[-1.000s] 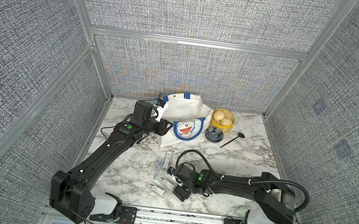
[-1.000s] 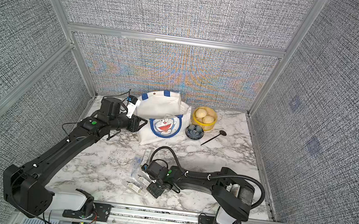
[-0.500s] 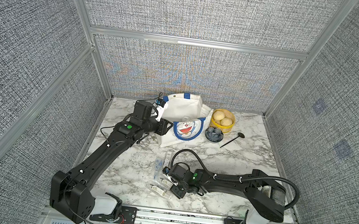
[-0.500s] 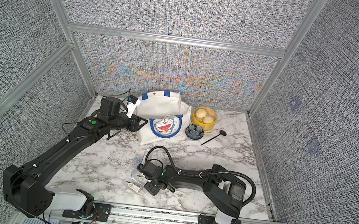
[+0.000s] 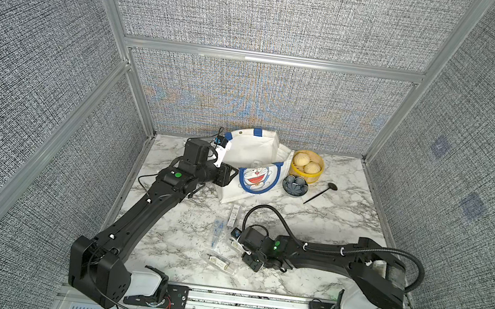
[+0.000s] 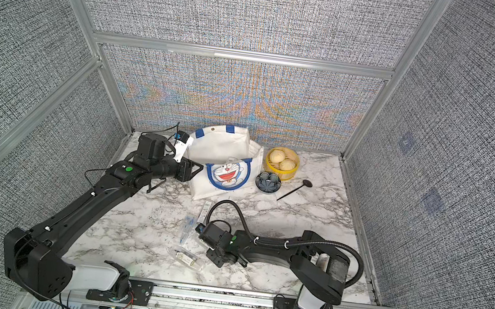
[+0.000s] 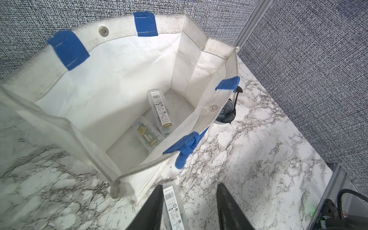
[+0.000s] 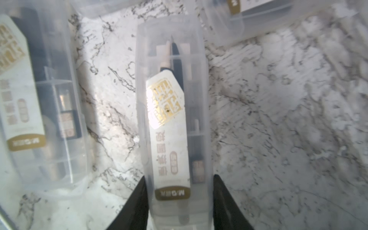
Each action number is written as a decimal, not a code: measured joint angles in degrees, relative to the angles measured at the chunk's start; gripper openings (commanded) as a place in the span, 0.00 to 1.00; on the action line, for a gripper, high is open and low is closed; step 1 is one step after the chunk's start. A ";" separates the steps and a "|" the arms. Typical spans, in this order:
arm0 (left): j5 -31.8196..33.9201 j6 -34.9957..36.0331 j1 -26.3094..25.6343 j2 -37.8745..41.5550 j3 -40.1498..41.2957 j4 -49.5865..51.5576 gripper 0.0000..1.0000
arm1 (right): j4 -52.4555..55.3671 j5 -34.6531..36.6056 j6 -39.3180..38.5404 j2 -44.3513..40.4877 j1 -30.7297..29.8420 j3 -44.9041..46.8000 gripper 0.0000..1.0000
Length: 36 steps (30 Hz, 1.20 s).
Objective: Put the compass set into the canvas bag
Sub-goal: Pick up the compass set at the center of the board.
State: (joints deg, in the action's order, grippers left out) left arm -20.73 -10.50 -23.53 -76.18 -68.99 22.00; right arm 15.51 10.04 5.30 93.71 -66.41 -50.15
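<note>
Canvas bag: boxy, off-white, blue strap handles, cartoon-cat front pocket. It stands upright at the back of the marble table, mouth open.

Barcode-labelled case and gold-labelled case: clear plastic, overlapping on the bag floor.

Compass set: clear oblong case with a white-and-gold label. Its near end is clamped between the fingers of my right gripper.
</note>
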 measured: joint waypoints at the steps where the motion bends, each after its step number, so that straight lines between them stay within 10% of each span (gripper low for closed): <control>1: -0.02 0.02 0.00 0.00 0.00 0.00 0.46 | -1.18 0.57 0.04 -1.46 0.24 1.22 0.34; 18: -4.37 -0.46 -2.19 -0.22 -1.57 0.46 0.53 | -16.24 5.46 -0.83 -22.14 12.11 14.47 0.27; 36: -13.55 -5.73 -9.84 -10.08 -4.81 -0.79 0.55 | -19.10 4.42 -3.21 -28.04 16.87 8.90 0.26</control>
State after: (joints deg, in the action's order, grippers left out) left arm -34.28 -16.23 -33.36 -86.26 -73.80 21.21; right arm -3.60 14.46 2.09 65.67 -49.54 -41.25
